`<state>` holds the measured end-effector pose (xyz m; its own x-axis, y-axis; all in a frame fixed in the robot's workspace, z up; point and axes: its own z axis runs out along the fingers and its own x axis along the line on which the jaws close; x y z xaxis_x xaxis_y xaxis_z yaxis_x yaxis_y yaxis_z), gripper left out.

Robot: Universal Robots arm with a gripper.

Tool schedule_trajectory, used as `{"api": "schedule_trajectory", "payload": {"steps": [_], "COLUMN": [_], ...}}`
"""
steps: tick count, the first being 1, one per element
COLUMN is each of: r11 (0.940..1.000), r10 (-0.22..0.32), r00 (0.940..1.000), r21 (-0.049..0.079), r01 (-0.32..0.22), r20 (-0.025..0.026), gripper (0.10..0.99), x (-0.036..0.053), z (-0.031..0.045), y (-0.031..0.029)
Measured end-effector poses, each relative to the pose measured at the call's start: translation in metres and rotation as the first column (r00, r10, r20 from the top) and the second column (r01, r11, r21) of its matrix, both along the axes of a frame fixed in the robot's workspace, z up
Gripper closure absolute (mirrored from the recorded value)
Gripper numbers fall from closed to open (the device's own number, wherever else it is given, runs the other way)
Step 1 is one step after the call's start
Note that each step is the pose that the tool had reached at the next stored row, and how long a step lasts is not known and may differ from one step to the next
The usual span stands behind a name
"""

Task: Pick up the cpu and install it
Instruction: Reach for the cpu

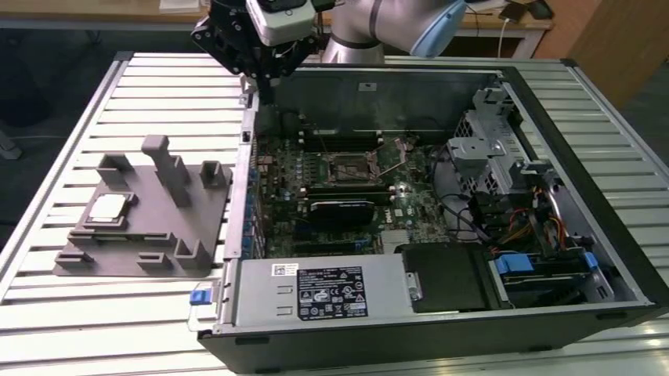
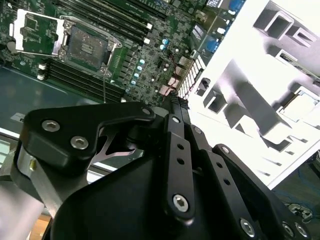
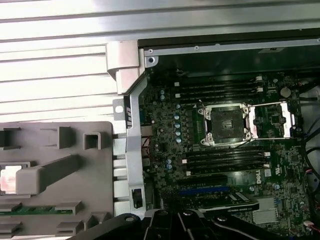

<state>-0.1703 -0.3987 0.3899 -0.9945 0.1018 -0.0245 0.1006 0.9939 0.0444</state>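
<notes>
black gripper [image 2: 176,102] in the foreground, green motherboard [image 2: 150,55] with open socket [image 2: 87,47] and pale fixture [image 2: 245,100] beyond

One cpu [image 1: 108,207] is counted, lying on one grey holder [image 1: 146,239] at the exterior view's left. One open computer case [image 1: 632,262] is seen, holding one motherboard [image 1: 313,176], one cpu socket [image 1: 353,164] and one power supply box [image 1: 313,291]. Eight memory slots [image 3: 220,89] are counted, four on either side of the socket. One robot arm [image 1: 403,23] is seen.
</notes>
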Motion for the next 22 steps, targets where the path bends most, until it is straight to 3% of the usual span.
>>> {"api": "schedule_trajectory", "payload": {"steps": [22], "r11": [0.9998], "r10": [-0.019], "r00": [0.9998], "r21": [0.000], "r01": [0.019], "r20": [0.0000], "gripper": [0.980], "x": [-0.0264], "z": [-0.0016], "y": [0.0000]}}
